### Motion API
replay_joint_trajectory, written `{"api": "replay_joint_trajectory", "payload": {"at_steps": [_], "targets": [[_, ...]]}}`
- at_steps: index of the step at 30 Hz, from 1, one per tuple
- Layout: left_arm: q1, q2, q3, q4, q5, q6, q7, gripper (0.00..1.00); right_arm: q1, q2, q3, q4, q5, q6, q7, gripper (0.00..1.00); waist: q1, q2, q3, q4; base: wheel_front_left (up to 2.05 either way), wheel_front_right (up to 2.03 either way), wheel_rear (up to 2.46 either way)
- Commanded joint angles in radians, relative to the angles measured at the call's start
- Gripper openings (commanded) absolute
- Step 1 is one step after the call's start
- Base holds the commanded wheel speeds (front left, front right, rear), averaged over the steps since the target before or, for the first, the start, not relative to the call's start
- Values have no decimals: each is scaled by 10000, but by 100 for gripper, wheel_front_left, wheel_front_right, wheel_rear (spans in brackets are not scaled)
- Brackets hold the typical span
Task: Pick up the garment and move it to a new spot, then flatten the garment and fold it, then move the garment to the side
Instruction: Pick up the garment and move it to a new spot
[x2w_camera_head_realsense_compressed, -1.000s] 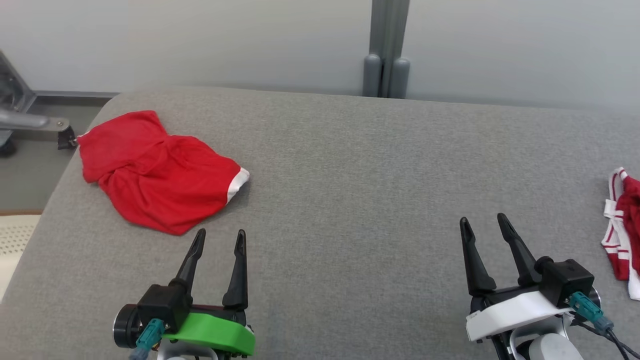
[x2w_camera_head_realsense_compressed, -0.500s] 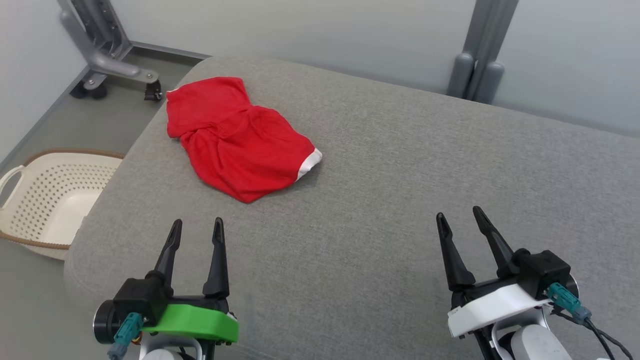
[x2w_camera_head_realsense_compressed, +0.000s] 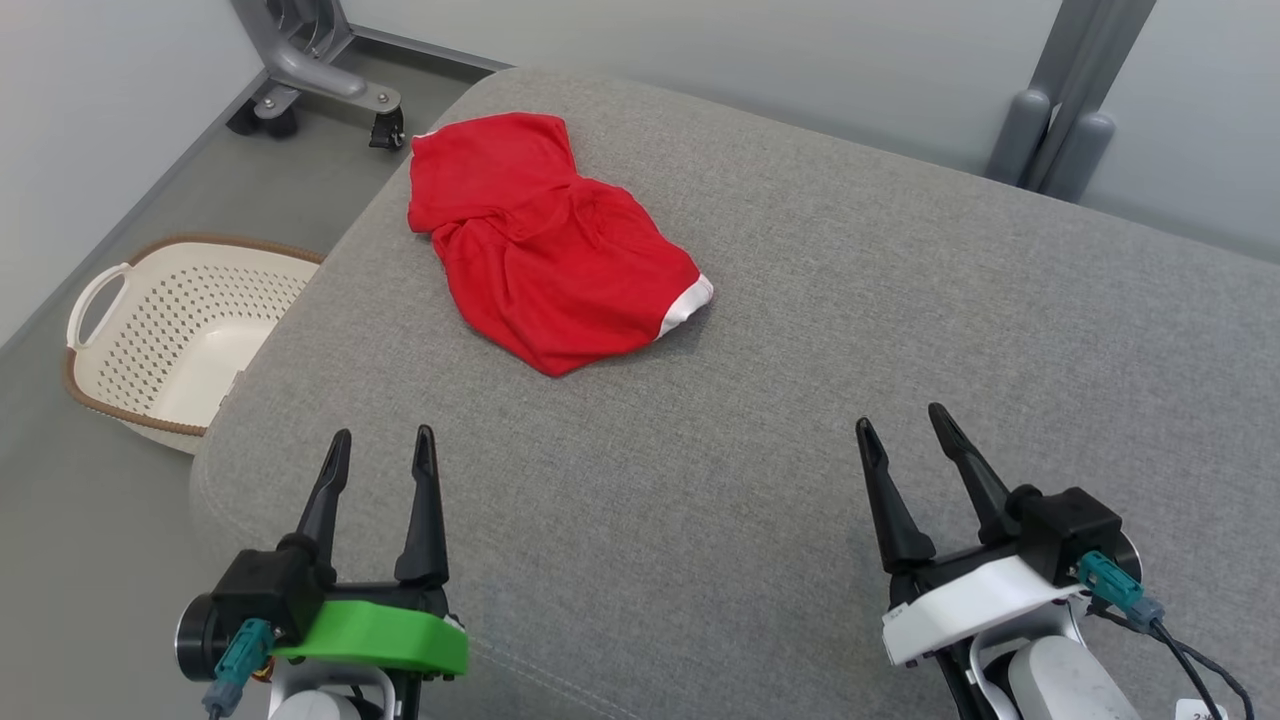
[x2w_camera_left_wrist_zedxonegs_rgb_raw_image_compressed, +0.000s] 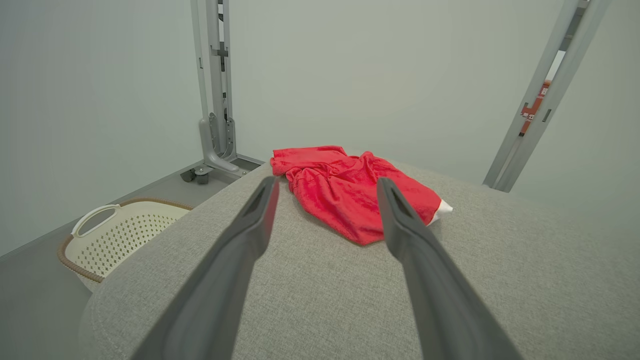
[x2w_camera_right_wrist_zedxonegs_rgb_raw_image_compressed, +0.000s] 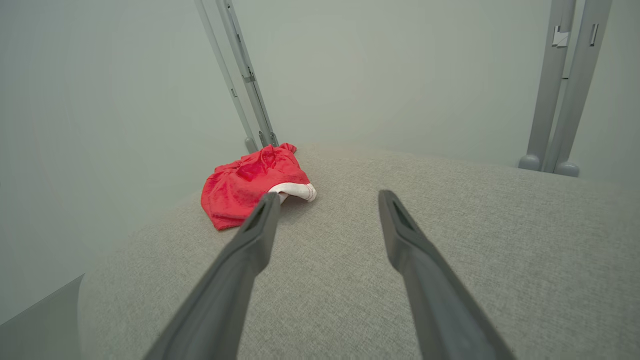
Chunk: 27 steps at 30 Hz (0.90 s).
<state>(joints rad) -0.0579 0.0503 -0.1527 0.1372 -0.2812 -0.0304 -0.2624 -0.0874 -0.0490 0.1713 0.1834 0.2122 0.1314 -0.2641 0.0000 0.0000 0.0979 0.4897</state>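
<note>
A red garment (x2w_camera_head_realsense_compressed: 545, 240) with a white hem lies crumpled at the far left corner of the grey padded table (x2w_camera_head_realsense_compressed: 800, 400). It also shows ahead in the left wrist view as the garment (x2w_camera_left_wrist_zedxonegs_rgb_raw_image_compressed: 350, 190) and farther off to the left as the garment (x2w_camera_right_wrist_zedxonegs_rgb_raw_image_compressed: 250, 187) in the right wrist view. My left gripper (x2w_camera_head_realsense_compressed: 383, 450) hovers open over the table's near left edge, well short of the cloth, nothing between its fingers. Over the near right part of the table, my right gripper (x2w_camera_head_realsense_compressed: 900, 425) is open and empty too.
A cream perforated laundry basket (x2w_camera_head_realsense_compressed: 170, 335) stands on the floor left of the table; the same basket (x2w_camera_left_wrist_zedxonegs_rgb_raw_image_compressed: 120, 235) shows in the left wrist view. A grey wheeled stand (x2w_camera_head_realsense_compressed: 310, 70) is behind it. Grey posts (x2w_camera_head_realsense_compressed: 1060, 130) rise behind the table's far edge.
The head camera has turned left, bringing the basket and floor into view and losing a red-and-white garment at the right edge. Both grippers keep the same open pose.
</note>
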Motion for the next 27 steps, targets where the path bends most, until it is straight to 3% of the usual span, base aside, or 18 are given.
{"api": "replay_joint_trajectory", "payload": {"at_steps": [1, 8, 15, 19, 27], "targets": [[-189, 9, 37, -33, -64, 59, -28, 100, -87, -30, 25, 35, -9, -18, 0, 100, 0, 0, 32, -43, 0, 0, 0], [-492, 9, 367, -184, -283, 96, -28, 100, -384, -35, -203, -200, -247, -18, 0, 100, 0, 0, 541, -417, 0, 0, 0], [-1710, 15, 940, 554, 530, 72, -28, 100, -1120, -35, -624, -714, -1236, -18, 0, 100, 0, 0, 1842, -940, 0, 0, 0], [-2912, 221, 1471, 1590, 696, -136, -28, 100, -1676, -139, -858, -1101, -1881, -18, 1, 100, 0, 0, 2757, -1304, 0, 0, 0], [-6107, 1437, 1989, 5003, -4, -718, 713, 100, -2373, -350, -1102, -2036, -2571, -18, 1, 100, 0, 0, 4335, -2094, 0, 0, 0]]}}
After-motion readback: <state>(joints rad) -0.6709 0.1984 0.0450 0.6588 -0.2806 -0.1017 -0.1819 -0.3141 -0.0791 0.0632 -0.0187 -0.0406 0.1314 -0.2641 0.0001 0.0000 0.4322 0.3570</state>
